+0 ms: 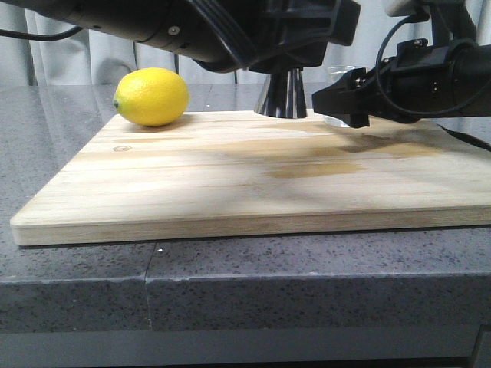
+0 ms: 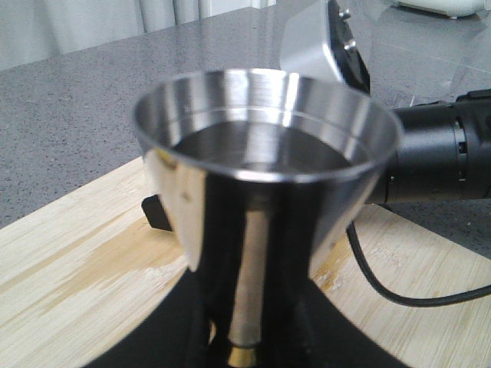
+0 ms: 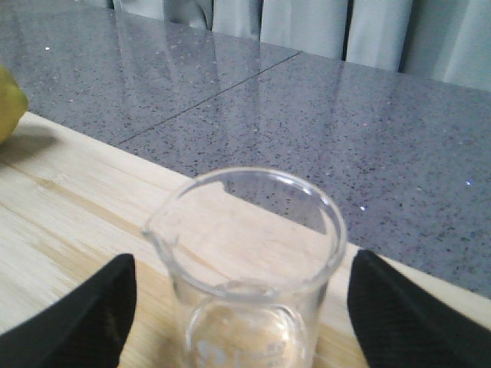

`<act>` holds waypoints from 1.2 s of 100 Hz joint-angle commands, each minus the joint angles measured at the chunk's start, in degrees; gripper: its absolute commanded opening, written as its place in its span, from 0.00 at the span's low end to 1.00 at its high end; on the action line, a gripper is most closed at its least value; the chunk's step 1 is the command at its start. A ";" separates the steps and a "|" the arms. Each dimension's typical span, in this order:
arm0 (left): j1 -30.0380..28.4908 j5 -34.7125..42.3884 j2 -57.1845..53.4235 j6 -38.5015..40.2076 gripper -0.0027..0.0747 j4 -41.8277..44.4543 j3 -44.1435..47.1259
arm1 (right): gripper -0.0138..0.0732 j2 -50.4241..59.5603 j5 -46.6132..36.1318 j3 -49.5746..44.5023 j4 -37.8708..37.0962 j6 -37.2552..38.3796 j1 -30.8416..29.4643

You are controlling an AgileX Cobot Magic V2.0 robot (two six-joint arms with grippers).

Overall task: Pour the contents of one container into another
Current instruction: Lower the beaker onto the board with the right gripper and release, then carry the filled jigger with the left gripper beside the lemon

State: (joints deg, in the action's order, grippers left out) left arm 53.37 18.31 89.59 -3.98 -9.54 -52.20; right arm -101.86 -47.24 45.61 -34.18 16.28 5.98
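Observation:
The steel jigger is held in the air above the wooden board, only its lower cone showing below my left gripper. In the left wrist view the jigger fills the frame. Its upper cup seems to hold some liquid, and my left gripper is shut on it by the brass waist. The clear glass beaker stands upright on the board between the spread fingers of my right gripper, which is open, with a gap on each side. In the front view the beaker is mostly hidden behind my right gripper.
A yellow lemon lies on the board's far left corner, and the lemon's edge shows in the right wrist view. The board rests on a grey speckled counter. My right arm and its cable lie just beyond the jigger.

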 commanded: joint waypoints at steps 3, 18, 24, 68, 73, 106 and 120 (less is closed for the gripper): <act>0.00 4.80 -2.07 -0.07 0.01 0.09 -1.62 | 0.77 2.48 -6.47 1.33 0.74 -0.04 -0.37; 0.00 4.80 -2.07 -0.07 0.01 0.09 -1.62 | 0.77 3.12 -8.29 1.45 1.65 -0.04 -0.37; 0.00 4.80 -2.07 -0.07 0.01 0.09 -1.62 | 0.77 3.69 -8.64 1.45 1.77 -1.18 -0.37; 0.00 4.80 -2.07 -0.07 0.01 -0.38 -1.62 | 0.77 8.77 -14.34 1.54 5.83 -1.94 -0.37; 0.00 4.80 -2.07 -0.07 0.01 -0.38 -1.62 | 0.77 10.27 -14.49 1.54 5.83 -1.94 -0.37; -3.88 6.46 -2.40 -0.07 0.01 -0.51 0.09 | 0.77 26.88 -5.52 1.54 5.83 -1.94 -0.37; -5.83 12.69 -3.93 -0.07 0.01 -0.51 4.39 | 0.77 35.39 2.75 1.54 5.83 -1.94 -0.37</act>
State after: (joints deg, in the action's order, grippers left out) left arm 48.58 21.81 89.22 -3.98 -9.86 -48.66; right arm -72.64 -46.43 45.61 -30.03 14.85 5.98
